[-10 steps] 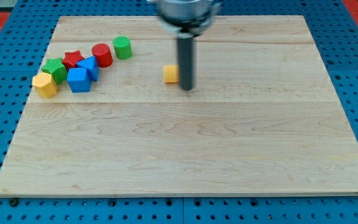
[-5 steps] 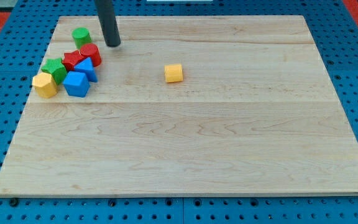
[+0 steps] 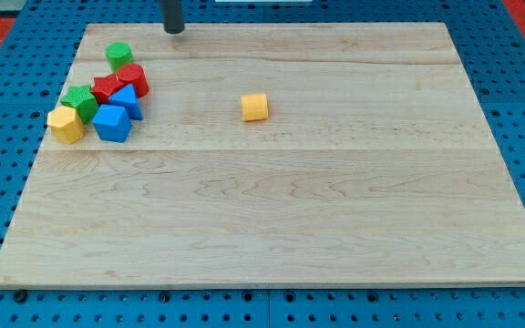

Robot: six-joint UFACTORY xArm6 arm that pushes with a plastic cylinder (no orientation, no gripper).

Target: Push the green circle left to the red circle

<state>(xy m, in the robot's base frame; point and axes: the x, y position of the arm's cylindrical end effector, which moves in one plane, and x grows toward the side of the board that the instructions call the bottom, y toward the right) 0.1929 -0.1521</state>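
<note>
The green circle (image 3: pixel 118 55) sits near the board's top left, touching the upper left of the red circle (image 3: pixel 133 79). My tip (image 3: pixel 173 30) is at the board's top edge, up and to the right of the green circle, apart from every block.
Below the red circle is a cluster: a red star (image 3: pixel 107 88), two blue blocks (image 3: pixel 113 121) (image 3: pixel 128 100), a green block (image 3: pixel 80 101) and a yellow block (image 3: pixel 65 124). An orange-yellow block (image 3: pixel 255 107) lies alone near the middle. The wooden board (image 3: pixel 272 210) rests on a blue pegboard.
The green circle has gone from the red circle's right to its upper left, and the red circle shifted left. My tip swept left from beside the orange-yellow block, then withdrew to the top edge.
</note>
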